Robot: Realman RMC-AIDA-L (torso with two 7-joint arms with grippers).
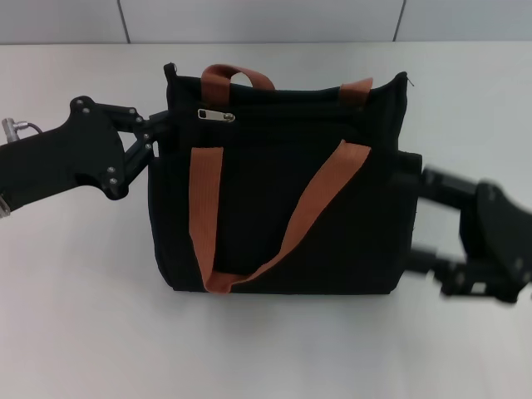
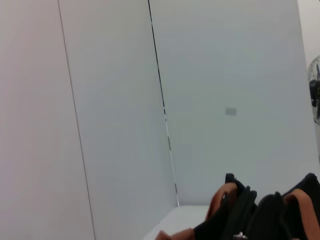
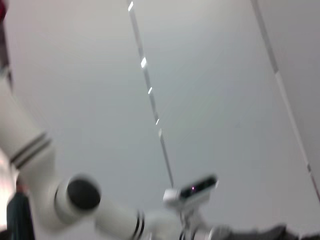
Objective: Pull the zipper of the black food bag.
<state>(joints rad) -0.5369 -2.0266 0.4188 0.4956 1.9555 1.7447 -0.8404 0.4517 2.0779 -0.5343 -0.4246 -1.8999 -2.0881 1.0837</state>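
Note:
The black food bag point(image 1: 283, 191) stands upright in the middle of the white table, with its rust-orange handles point(image 1: 204, 208) hanging down its front. The silver zipper pull point(image 1: 216, 115) lies at the left end of the zip line on the upper front. My left gripper point(image 1: 156, 135) is at the bag's upper left edge, against the fabric. My right gripper point(image 1: 413, 218) is open, its jaws spread wide in the air by the bag's right side, lower down. The bag's top and handles point(image 2: 220, 202) show at the edge of the left wrist view. The right wrist view shows no bag.
The white table point(image 1: 83, 291) spreads out around the bag, and a pale panelled wall point(image 1: 266, 21) runs behind it. The right wrist view shows the wall and my own white arm and its wrist camera.

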